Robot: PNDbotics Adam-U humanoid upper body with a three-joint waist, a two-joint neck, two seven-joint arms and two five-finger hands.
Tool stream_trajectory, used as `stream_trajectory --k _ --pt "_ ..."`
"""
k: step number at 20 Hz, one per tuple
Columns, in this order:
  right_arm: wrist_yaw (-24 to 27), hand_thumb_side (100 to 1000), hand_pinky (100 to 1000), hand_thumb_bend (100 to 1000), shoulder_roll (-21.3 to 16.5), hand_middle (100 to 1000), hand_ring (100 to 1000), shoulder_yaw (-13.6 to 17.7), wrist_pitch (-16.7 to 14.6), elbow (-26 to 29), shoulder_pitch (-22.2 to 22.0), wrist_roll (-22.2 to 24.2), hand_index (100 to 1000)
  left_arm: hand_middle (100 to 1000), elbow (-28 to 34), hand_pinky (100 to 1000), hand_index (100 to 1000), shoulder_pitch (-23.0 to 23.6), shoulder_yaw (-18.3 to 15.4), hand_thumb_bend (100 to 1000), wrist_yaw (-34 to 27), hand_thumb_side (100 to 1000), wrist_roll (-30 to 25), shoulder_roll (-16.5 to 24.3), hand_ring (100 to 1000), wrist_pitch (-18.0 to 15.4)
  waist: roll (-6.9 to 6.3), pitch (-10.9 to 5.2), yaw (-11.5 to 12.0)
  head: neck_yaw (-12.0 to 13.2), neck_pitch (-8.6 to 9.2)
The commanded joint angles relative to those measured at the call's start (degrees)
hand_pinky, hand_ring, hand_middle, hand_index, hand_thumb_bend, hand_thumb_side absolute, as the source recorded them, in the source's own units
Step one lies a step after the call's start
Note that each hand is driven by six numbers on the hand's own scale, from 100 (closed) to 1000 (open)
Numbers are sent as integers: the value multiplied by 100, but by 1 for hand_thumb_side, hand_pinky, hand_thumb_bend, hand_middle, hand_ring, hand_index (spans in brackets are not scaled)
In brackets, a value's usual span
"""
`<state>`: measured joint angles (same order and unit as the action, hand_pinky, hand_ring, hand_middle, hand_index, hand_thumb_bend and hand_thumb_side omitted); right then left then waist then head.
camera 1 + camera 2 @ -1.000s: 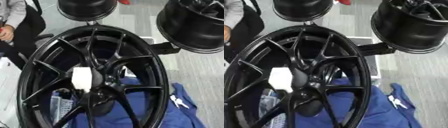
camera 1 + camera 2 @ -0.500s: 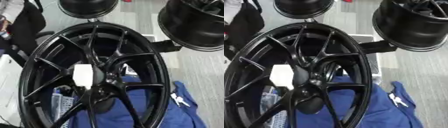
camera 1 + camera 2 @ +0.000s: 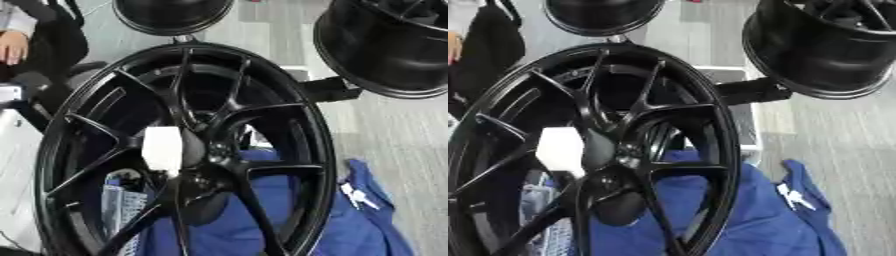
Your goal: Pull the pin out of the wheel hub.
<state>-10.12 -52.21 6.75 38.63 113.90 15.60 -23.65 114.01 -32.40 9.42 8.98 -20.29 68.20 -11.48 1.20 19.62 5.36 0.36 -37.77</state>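
Filling most of the view, a large black wheel (image 3: 317, 150), standing tilted with its spokes fanning out from the hub (image 3: 208, 151). Pressed against the hub's left side, between two spokes, a white oblong piece (image 3: 163, 149), upright and touching the hub; impossible to say for certain whether this is the pin, though nothing else pale at the hub. Still seated at the hub, not drawn clear of it. Just below the hub, seen through the spokes, a dark rounded shape (image 3: 206, 206), too murky to identify. Of the robot's left and right hand, nothing recognisable in either eye view, so cannot tell whether fingers apart, together or clamped on anything. Behind and beneath the wheel's lower half, a crumpled blue cloth (image 3: 798, 227), spreading out to the right with a small white mark (image 3: 791, 196) on it. Lower left, through the spokes, a grey ribbed object (image 3: 122, 206) beside the cloth. Farther back, two more black wheels: one at the top centre (image 3: 171, 15), another at the upper right (image 3: 385, 47), the latter carried on a black bracket (image 3: 329, 90) reaching toward the big wheel's rim. Underneath everything, a pale grey floor (image 3: 411, 145).
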Motion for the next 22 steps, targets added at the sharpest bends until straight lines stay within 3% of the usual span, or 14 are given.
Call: stream_trajectory --k 1,10,22 --pt "8 276 741 100 -190 489 607 25 18 69 64 3 694 674 58 794 803 -256 279 414 56 244 -183 284 741 -363 -23 -123 -13 38 -4" --pt "60 280 740 100 -198 487 605 -19 -6 69 75 -2 692 712 58 805 844 -732 784 493 383 144 -285 173 760 -1636 -43 -113 -39 18 36" --pt "112 286 741 100 -211 487 605 -66 -23 69 83 22 692 737 58 812 843 -1380 1372 541 247 100 -955 -172 768 -2246 -30 -72 -61 18 80"
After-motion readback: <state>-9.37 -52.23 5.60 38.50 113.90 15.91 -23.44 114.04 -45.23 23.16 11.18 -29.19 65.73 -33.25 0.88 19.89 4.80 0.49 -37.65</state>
